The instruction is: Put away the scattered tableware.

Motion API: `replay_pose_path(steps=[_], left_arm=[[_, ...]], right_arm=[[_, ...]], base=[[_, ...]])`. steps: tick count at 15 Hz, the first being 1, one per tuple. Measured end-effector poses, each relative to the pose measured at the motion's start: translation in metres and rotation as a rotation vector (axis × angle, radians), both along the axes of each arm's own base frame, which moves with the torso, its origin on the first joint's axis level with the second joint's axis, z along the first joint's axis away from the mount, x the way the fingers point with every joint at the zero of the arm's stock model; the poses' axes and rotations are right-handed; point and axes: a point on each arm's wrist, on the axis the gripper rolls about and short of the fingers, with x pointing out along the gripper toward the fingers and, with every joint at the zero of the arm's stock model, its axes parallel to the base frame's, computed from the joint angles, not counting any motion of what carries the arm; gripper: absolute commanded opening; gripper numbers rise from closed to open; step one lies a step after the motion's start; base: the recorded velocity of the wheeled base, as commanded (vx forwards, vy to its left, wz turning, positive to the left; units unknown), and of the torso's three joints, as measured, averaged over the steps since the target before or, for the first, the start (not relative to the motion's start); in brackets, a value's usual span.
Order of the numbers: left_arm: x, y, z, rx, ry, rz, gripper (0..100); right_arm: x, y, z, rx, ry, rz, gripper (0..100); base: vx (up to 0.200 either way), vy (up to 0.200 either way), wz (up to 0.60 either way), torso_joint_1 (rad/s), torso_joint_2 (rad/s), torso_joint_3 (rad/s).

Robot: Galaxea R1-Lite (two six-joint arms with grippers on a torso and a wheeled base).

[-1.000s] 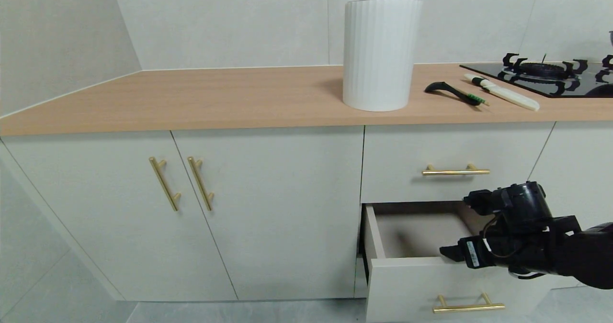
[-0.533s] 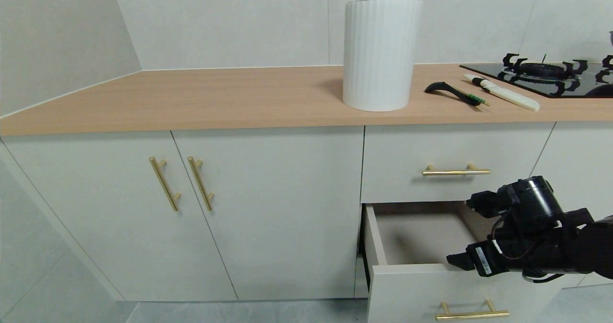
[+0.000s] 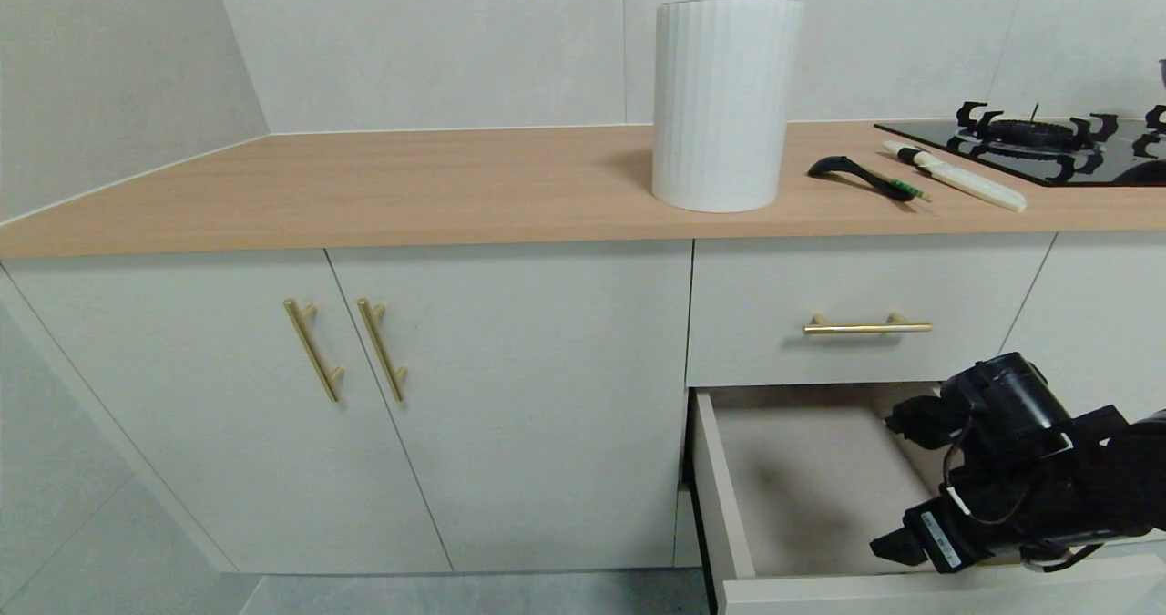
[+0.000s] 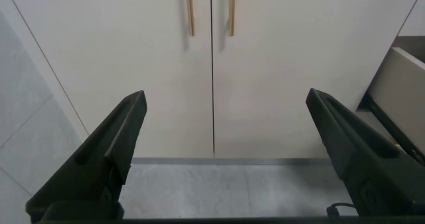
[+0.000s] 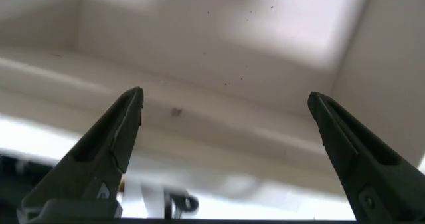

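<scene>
Kitchen surface point(image 3: 410, 187) has ladle point(image 3: 856, 176) and knife point(image 3: 956, 176) at its right end; right hand point(image 3: 906, 478), spread wide, should probably pull the drawer point(image 3: 724, 497) straight.

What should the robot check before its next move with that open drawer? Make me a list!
1. Lower drawer pulled out: ok, it stands open under the shut upper drawer.
2. Room inside the drawer: ok, its bare floor shows.
3. Right end effector free: ok, open over the drawer front, holding nothing.
4. Left end effector free: ok, open, facing the cabinet doors.
5. Tableware put away: not ok, the black spoon and white knife lie on the countertop beside the white container.
6. Drawer fully out: cannot tell, its front is cut off at the picture's edge.
</scene>
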Motion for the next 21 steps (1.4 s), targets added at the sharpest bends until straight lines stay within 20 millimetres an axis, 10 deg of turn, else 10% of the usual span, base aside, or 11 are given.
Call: replay_pose_path(steps=[12,21], left_arm=[[0.0,0.0,0.0,0.0,0.0,0.0,100],[0.0,0.0,0.0,0.0,0.001,0.0,100]], right_arm=[[-0.04,0.01,0.0,-0.149,0.27,0.186,100],[-0.009,0.004,0.039,0.016,-0.008,-0.007,100]], base=[[0.0,0.0,0.0,0.0,0.0,0.0],[0.0,0.0,0.0,0.0,0.0,0.0]])
